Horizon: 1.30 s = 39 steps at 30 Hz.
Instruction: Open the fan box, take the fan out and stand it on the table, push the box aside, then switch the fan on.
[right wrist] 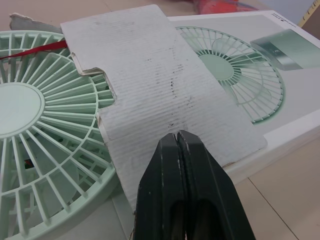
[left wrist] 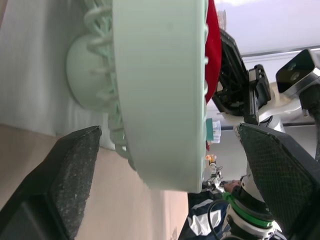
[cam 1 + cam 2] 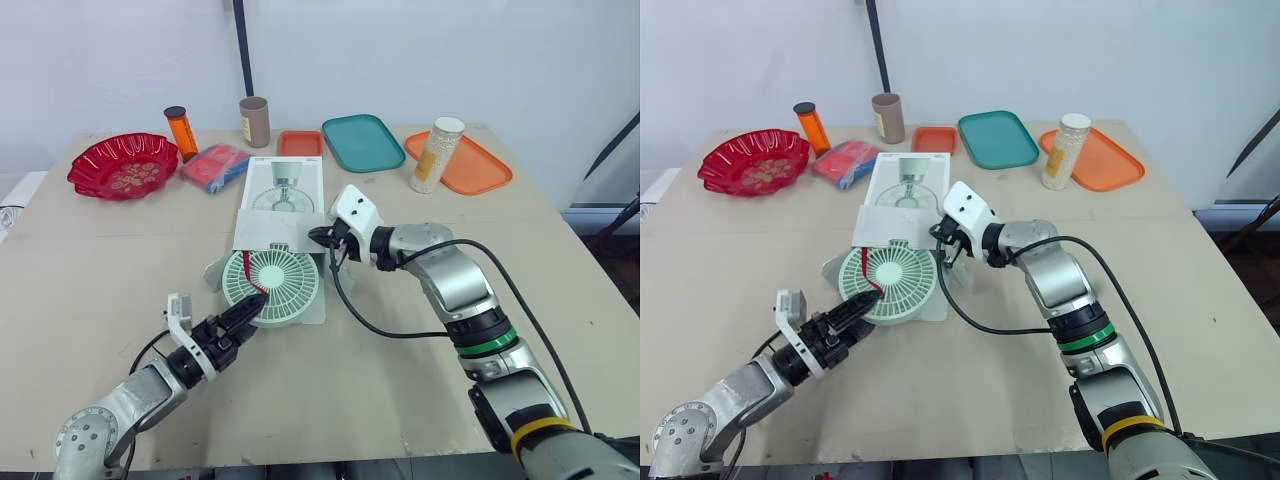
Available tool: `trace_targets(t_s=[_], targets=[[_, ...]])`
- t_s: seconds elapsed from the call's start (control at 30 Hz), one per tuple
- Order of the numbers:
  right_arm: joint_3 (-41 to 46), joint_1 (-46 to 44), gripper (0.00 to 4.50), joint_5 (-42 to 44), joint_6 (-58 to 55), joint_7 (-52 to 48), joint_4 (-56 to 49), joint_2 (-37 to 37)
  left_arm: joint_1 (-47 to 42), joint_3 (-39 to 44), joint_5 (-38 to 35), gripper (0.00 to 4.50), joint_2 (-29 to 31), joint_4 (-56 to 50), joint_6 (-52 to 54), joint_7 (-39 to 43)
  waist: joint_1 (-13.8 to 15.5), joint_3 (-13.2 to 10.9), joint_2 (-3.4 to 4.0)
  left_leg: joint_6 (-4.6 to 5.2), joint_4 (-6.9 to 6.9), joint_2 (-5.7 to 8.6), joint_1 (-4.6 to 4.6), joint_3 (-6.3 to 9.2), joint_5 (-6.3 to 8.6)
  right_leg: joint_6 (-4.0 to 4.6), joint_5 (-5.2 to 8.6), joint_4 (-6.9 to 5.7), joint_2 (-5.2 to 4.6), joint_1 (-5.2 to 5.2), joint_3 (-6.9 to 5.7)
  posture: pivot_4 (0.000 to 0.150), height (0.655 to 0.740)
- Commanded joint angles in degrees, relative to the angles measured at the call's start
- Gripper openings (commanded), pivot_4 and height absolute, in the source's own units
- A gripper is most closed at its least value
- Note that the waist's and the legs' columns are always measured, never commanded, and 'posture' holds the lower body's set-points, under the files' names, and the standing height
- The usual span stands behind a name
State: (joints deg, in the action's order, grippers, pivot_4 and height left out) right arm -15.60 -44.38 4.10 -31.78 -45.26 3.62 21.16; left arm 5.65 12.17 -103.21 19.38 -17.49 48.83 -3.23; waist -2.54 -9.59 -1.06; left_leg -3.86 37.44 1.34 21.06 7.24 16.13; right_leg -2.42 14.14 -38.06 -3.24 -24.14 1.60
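One mint-green, round-grilled fan [image 3: 285, 282]; left pincer [image 3: 245, 316] apart astride its rim, right pincer [image 3: 319, 238] together at box flap [image 1: 165, 85].

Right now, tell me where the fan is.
Head views: the fan lies flat mid-table, at the open mouth of its white box. The left gripper, open, straddles its near rim; the shut right gripper sits over the box flap.
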Motion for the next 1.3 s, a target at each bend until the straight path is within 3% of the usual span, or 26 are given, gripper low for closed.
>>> trace_targets(t_s=[0.03,0.4,0.57,1.13,1.3], targets=[[-0.42,-0.18,0.00,-0.30,0.22,-0.16,-0.66,-0.05,0.76,2.53,-1.20,4.45,3.22,-3.25,0.24,3.77,-0.03,0.00,0.00,0.00,0.00,0.00,0.00,0.00,0.00,0.00,0.00,0.00,0.00,0.00,0.00,0.150,0.7400],[0.25,-0.88,0.00,0.58,0.19,-0.30,-0.25,-0.74,8.18,11.65,-0.83,4.45,17.24,-4.72,4.48,18.04,-0.12,-0.04,0.04,0.25,-0.06,-0.03,0.00,-0.01,0.14,0.03,0.02,0.01,0.04,-0.03,0.00,0.150,0.7400],[0.16,-1.05,0.00,0.42,0.56,-0.27,0.21,-1.29,10.98,11.55,13.98,4.45,23.76,-6.18,4.73,29.65,-0.15,-0.06,0.08,0.27,-0.13,-0.03,0.00,-0.04,0.16,0.05,0.04,0.03,0.06,-0.06,0.00,0.150,0.7400],[0.18,-0.55,0.00,-0.05,0.69,0.20,-0.04,-1.27,-1.48,9.03,16.37,4.45,16.65,15.62,9.15,33.90,-0.16,-0.05,0.05,0.28,-0.12,-0.04,0.01,0.01,0.16,0.05,0.03,0.03,0.02,-0.07,-0.05,0.150,0.7400],[0.07,-0.36,0.00,-0.01,0.63,0.57,-0.31,-1.55,-3.86,9.10,15.92,4.45,16.53,15.81,11.40,34.87,-0.17,-0.05,0.05,0.28,-0.12,-0.03,0.01,0.02,0.16,0.04,0.03,0.02,-0.01,-0.07,-0.05,0.150,0.7400]])
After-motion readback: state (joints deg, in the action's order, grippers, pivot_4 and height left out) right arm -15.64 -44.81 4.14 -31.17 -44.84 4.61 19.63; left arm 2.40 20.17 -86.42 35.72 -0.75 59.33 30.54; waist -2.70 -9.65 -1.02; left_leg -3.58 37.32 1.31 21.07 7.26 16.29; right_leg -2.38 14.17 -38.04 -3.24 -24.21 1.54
